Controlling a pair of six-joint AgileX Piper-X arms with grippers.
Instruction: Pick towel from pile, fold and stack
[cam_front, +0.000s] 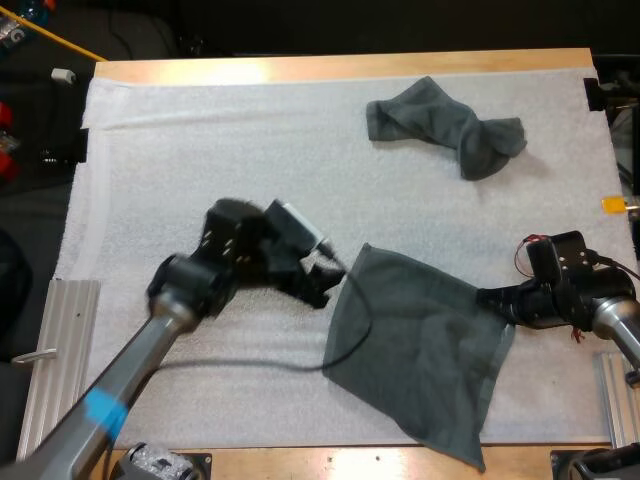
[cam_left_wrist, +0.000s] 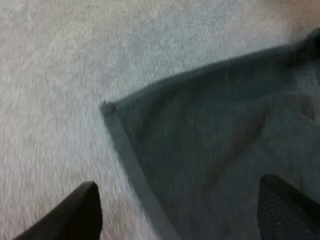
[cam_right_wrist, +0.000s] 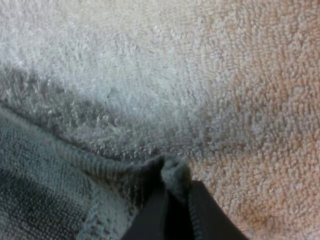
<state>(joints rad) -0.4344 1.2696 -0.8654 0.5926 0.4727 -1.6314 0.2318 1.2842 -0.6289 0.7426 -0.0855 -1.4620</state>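
Observation:
A dark grey-green towel (cam_front: 425, 350) lies spread flat on the white mat, one corner reaching the table's front edge. My right gripper (cam_front: 490, 300) is shut on its right corner; in the right wrist view the towel's hem (cam_right_wrist: 172, 172) is pinched between the fingers (cam_right_wrist: 150, 220). My left gripper (cam_front: 325, 285) hovers by the towel's left corner (cam_left_wrist: 107, 107), fingers (cam_left_wrist: 80, 210) wide apart, one over the mat and one over the cloth. A second, crumpled towel (cam_front: 445, 125) lies at the far right of the mat.
The white mat (cam_front: 200, 150) covers most of the wooden table. Metal rails sit at the front left (cam_front: 60, 350) and front right (cam_front: 615, 400) corners. Open mat stretches across the left and far middle.

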